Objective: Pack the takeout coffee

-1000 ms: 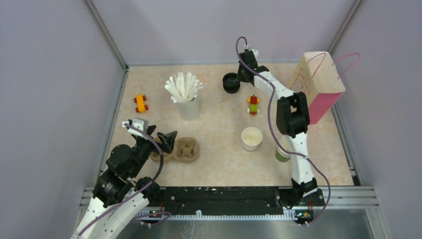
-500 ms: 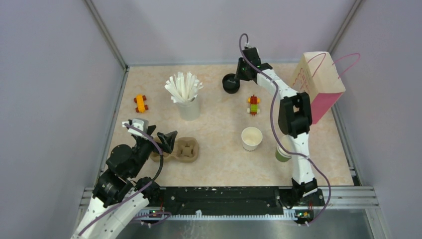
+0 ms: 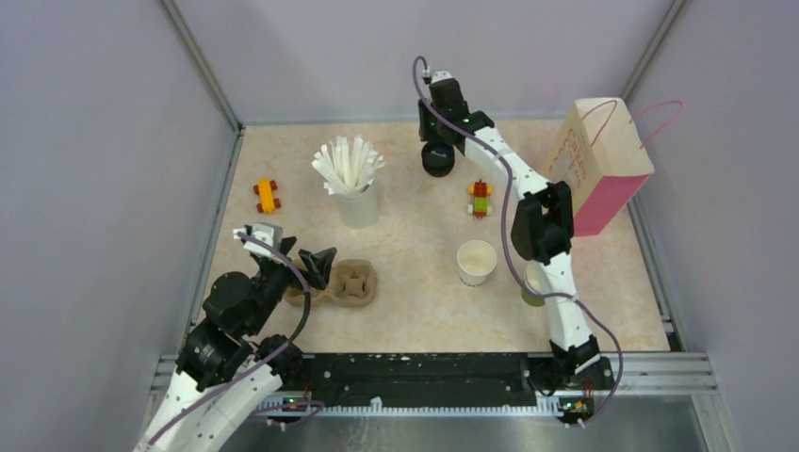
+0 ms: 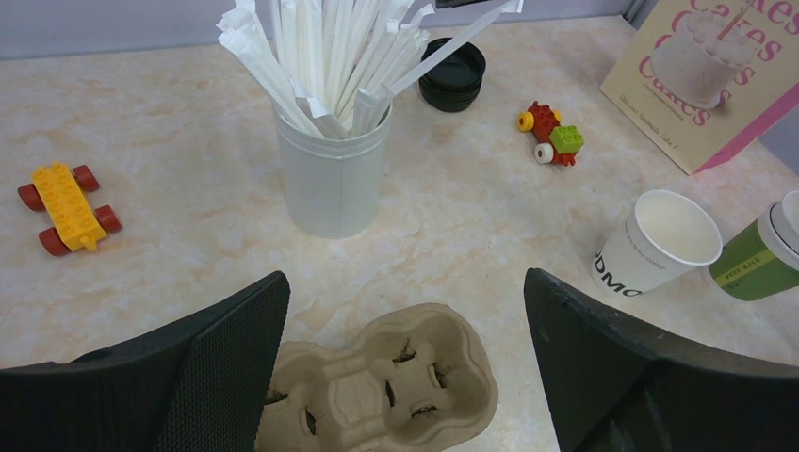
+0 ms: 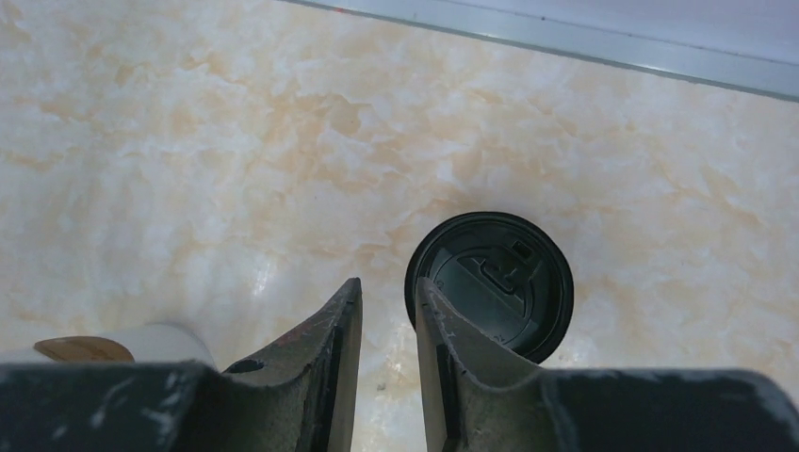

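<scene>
The white paper cup (image 3: pixel 477 262) stands open, with no lid on it, right of centre; it also shows in the left wrist view (image 4: pixel 660 240). A round black lid (image 3: pixel 438 159) lies at the back of the table (image 3: pixel 415 235). My right gripper (image 3: pixel 435 141) hangs just over the lid's edge. In the right wrist view the right gripper (image 5: pixel 388 287) has its jaws a narrow gap apart with nothing between them, and the lid (image 5: pixel 490 287) lies beside the right finger. My left gripper (image 3: pixel 316 266) is wide open and empty over the cardboard cup carrier (image 3: pixel 347 282).
A white cup of straws (image 3: pixel 353 188) stands at back centre. A pink paper bag (image 3: pixel 603 165) leans at the right. A green cup (image 3: pixel 533 290) stands partly behind my right arm. A yellow toy car (image 3: pixel 267 196) and a red-green toy (image 3: pixel 481 199) lie on the table.
My right arm has swung left, and its gripper has moved from the lid's right side to over its back edge. The lid, the cups and the left arm have not moved.
</scene>
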You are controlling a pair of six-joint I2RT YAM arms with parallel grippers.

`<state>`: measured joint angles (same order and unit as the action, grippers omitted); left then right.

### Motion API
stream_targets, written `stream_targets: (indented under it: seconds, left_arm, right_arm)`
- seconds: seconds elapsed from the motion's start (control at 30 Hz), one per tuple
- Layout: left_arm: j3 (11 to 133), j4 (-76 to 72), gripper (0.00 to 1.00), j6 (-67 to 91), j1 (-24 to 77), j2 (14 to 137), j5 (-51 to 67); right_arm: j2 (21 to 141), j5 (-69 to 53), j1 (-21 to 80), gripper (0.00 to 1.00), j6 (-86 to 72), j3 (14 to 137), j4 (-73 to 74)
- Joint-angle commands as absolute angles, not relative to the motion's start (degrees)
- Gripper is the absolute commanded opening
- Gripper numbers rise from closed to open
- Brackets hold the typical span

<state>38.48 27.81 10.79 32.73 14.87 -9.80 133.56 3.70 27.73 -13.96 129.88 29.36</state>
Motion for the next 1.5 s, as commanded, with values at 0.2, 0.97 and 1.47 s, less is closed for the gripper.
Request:
stream_targets:
  seconds: [0.2, 0.97, 1.47]
  left_arm:
    - [38.4, 25.6, 0.99, 10.5, 32.9, 15.9, -9.1]
    - [38.5, 25.6, 0.99, 10.5, 32.8, 16.8, -9.1]
    - [38.5, 25.6, 0.99, 10.5, 32.8, 16.7, -9.2]
  right_arm:
    - [137.0, 12.4, 31.4, 0.27, -8.6, 132.2, 28.7]
    - [141.3, 16.1, 33.2, 0.26, -4.8, 131.4, 28.5]
    - [142.6, 17.2, 33.5, 0.25, -4.6, 131.4, 28.3]
